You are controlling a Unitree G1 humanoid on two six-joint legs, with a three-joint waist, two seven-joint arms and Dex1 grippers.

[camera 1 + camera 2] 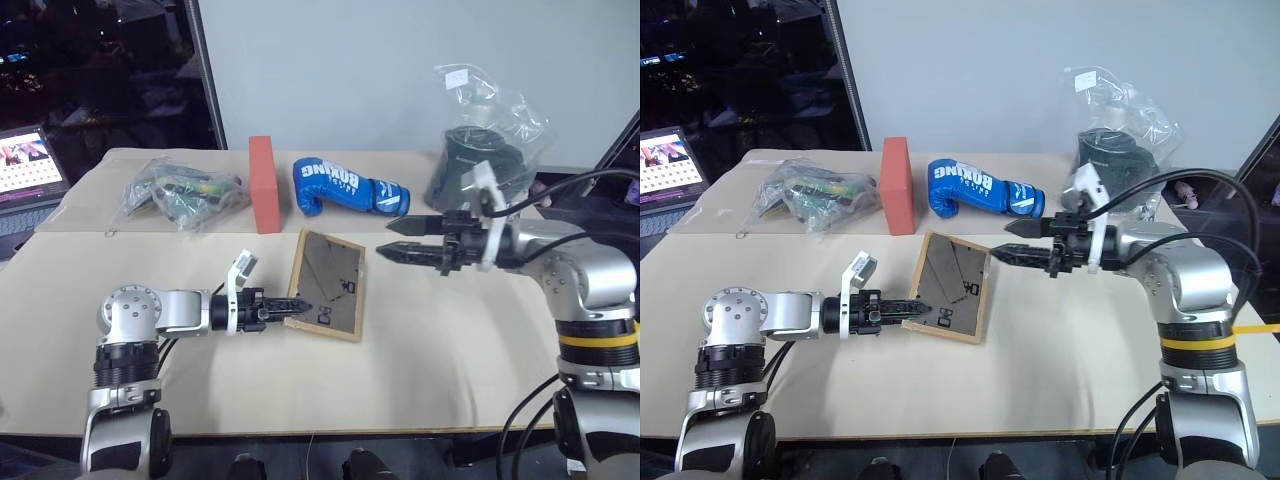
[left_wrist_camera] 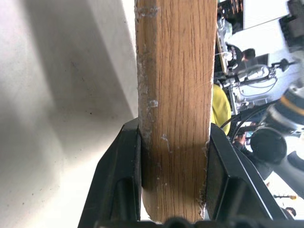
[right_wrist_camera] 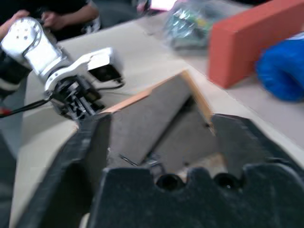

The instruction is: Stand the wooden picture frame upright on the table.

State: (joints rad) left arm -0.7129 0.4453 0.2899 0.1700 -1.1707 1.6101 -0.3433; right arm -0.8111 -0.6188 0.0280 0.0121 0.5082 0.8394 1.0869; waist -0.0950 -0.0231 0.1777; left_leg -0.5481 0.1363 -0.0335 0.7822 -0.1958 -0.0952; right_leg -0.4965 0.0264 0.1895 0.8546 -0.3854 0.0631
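The wooden picture frame [image 1: 328, 285] lies tilted over the table [image 1: 450, 350] with its grey-brown back board facing up. My left gripper [image 1: 297, 306] is shut on the frame's left wooden edge [image 2: 175, 95], one finger on each side. The right gripper [image 1: 388, 241] hangs open above the table just right of the frame's far right corner, holding nothing. In the right wrist view the frame [image 3: 156, 114] sits beyond the spread fingers, with a grey flap on its back standing up a little.
Behind the frame stands an orange-red block [image 1: 262, 183], and a blue boxing glove [image 1: 345, 187] lies beside it. A plastic bag of items [image 1: 180, 192] sits at the back left, a clear bag with a dark object [image 1: 480, 150] at the back right. A laptop [image 1: 28, 165] is off the table's left.
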